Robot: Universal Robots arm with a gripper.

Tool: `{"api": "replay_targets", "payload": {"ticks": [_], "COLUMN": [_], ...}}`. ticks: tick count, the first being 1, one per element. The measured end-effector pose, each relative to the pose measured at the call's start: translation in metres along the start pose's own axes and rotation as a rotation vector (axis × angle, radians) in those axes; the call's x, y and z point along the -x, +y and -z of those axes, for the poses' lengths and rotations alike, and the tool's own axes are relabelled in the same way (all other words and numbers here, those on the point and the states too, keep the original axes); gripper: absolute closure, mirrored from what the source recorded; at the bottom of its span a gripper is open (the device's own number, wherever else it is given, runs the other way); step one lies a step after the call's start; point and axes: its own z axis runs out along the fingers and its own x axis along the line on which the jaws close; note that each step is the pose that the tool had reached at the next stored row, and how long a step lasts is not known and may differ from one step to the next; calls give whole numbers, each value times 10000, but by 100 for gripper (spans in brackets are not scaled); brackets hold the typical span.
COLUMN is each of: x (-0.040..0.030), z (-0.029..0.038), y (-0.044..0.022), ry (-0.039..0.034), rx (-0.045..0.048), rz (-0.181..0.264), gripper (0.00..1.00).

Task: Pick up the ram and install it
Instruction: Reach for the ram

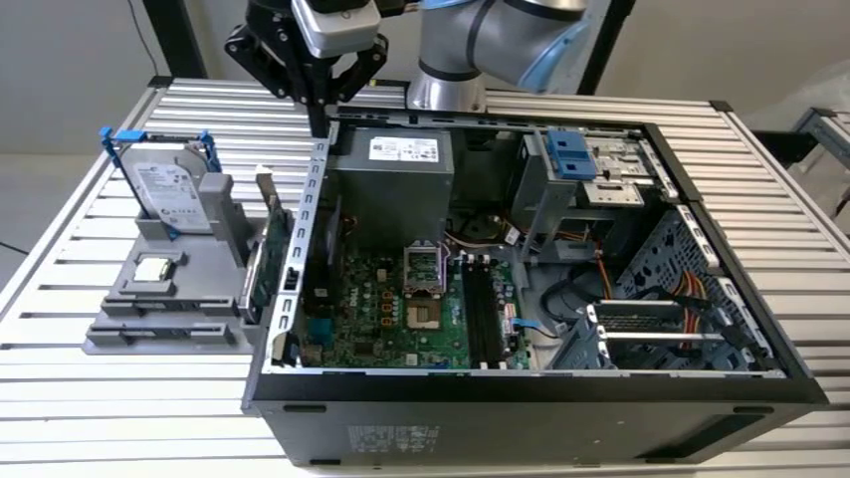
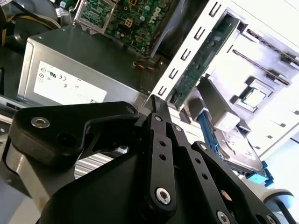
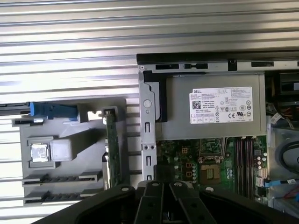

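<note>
Arm bent over, end effector pointing down, fingers pressed together, empty, above computer case rear corner

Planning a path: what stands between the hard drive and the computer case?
In the exterior view, a green card with a metal bracket stands on edge between the hard drive and the case wall.

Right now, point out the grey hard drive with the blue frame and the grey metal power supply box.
grey hard drive (image 1: 170, 194), exterior view, its labelled face.
grey power supply box (image 1: 392, 199), exterior view, bare metal below its label.
</note>
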Motion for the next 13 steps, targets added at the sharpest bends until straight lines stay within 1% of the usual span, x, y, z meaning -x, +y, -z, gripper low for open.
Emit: {"api": "replay_targets", "payload": {"ticks": [6, 13], "x": [-94, -181], "z": [2, 4], "y": [-7, -13], "ry": [0, 4], "rx": [0, 0], "rz": [0, 0], "gripper": [100, 100]}}
